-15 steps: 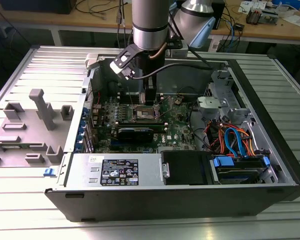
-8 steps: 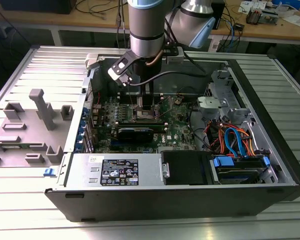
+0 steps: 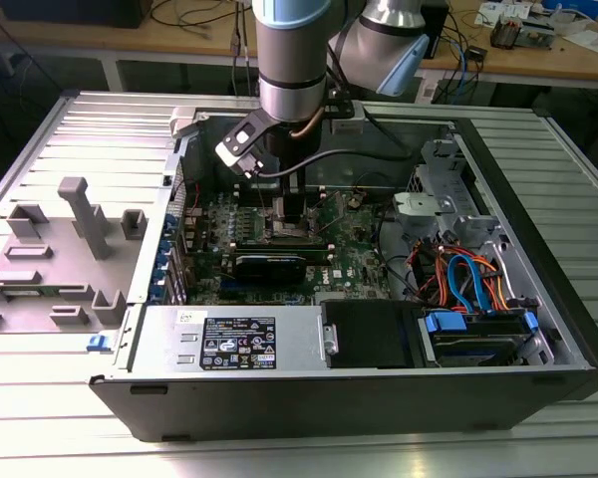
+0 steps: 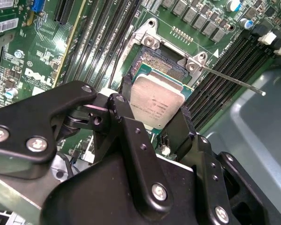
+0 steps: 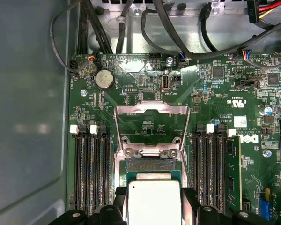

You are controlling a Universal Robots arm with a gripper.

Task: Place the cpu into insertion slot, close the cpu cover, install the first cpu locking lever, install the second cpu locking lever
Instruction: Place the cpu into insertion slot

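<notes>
The arm reaches straight down into an open computer case (image 3: 379, 398) that lies on a ribbed metal surface (image 3: 80, 129). Its claw (image 3: 293, 213) sits low over the green motherboard (image 3: 359, 261). In both wrist views the claw (image 4: 155, 107) (image 5: 154, 193) is clenched on the cpu (image 4: 154, 96) (image 5: 153, 205): one black finger (image 4: 124, 89) presses one edge of the silver square and the other finger presses the opposite edge.

The cpu is held over part of the slot (image 5: 150, 165) (image 4: 161, 63), with its dull metal top facing up. A strip of the brownish-gold contact field shows past the chip's far edge. Whether the chip's underside touches the contacts, I cannot tell.

The cover (image 5: 151, 112) is swung open. The thin metal frame lies back beyond the slot's hinge edge, and green board shows through its square window. A thin lever (image 4: 234, 80) juts out from one corner of the slot, passing over the long black memory slots (image 4: 220, 70) — more of these (image 5: 89, 173) flank the slot on both sides.

Toward the exterior view's left, grey plastic holders (image 3: 85, 214) stand on the surface beside the case.
</notes>
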